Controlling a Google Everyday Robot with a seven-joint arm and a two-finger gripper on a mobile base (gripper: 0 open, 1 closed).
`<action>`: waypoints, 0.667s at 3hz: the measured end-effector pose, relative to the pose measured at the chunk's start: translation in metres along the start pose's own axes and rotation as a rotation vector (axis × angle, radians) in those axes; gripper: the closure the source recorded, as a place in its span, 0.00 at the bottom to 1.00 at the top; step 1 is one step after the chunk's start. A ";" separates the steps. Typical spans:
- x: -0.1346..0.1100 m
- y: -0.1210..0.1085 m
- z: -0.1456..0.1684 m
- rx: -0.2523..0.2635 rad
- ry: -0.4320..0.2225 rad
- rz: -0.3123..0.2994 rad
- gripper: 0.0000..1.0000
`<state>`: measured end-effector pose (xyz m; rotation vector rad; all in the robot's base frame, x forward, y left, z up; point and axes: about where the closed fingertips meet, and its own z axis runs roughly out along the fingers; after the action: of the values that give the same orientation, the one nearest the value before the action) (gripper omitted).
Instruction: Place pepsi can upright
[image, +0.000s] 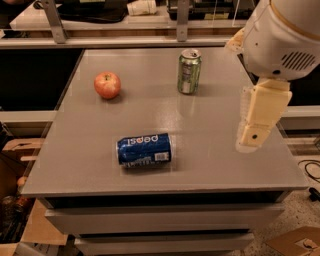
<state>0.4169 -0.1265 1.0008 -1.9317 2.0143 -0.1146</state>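
Note:
The pepsi can (144, 149) is blue with white lettering and a small white barcode patch. It lies on its side near the front middle of the grey table (90, 165), its length running left to right. My gripper (251, 138) hangs from the white arm housing (285, 35) over the right side of the table. It is well to the right of the can, apart from it, and holds nothing that I can see.
A green can (189, 71) stands upright at the back middle of the table. A red apple (107, 85) sits at the back left. A shelf rail runs behind the table. Cardboard boxes lie on the floor at the lower left and lower right.

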 end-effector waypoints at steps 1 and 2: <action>-0.030 0.004 0.006 0.003 -0.002 -0.070 0.00; -0.076 0.013 0.024 -0.027 0.008 -0.188 0.00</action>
<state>0.4130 -0.0472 0.9893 -2.1375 1.8441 -0.1425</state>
